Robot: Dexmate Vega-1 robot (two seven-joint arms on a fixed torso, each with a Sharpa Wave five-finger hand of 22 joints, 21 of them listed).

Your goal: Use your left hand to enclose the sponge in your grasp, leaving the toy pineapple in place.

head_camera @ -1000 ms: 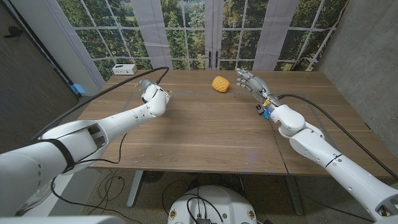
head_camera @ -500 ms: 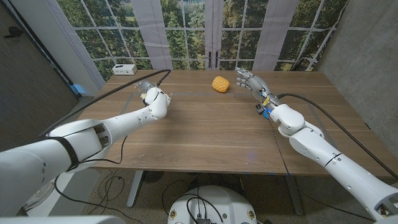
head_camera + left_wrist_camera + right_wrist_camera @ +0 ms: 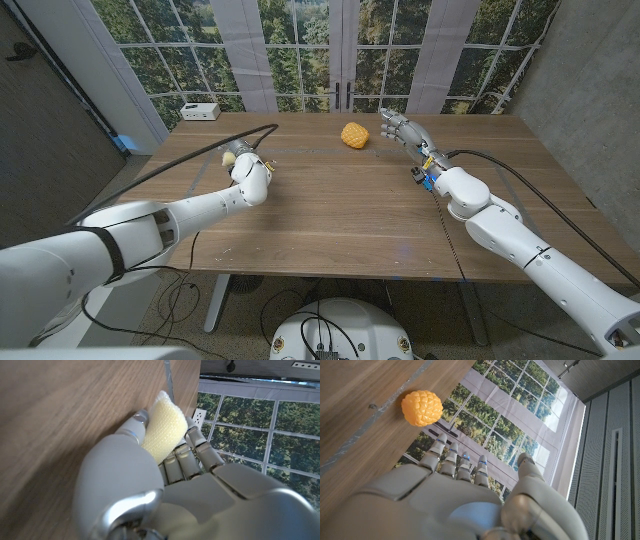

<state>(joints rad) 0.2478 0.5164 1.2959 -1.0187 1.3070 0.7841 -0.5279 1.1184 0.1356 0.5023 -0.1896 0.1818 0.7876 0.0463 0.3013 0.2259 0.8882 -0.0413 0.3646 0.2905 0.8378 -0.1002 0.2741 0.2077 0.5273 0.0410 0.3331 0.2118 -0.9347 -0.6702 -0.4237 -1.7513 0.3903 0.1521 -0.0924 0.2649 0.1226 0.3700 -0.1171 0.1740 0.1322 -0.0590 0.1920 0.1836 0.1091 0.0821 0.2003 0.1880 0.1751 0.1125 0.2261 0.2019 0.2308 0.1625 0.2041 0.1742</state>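
While the robot stood at the wooden table (image 3: 330, 215), I counted one sponge (image 3: 162, 430), one toy pineapple (image 3: 354, 135), and one small white box (image 3: 200, 111) near the table's far left corner. Two hands were over the top, one per arm. The left hand (image 3: 238, 156) had its fingers (image 3: 192, 452) and thumb closed around the sponge, gripping it toward the far left part of the table. In the left wrist view the sponge was a pale yellow pad, pinched across its middle, with one rounded end poking out past the fingertips toward the wood; its long axis ran along the line of the fingers. In the head view only a pale corner of it showed at the left side of the hand. The toy pineapple sat alone near the far edge, about midway along it. The right hand (image 3: 400, 130) stood just beside it, fingers apart, holding nothing and not touching it.
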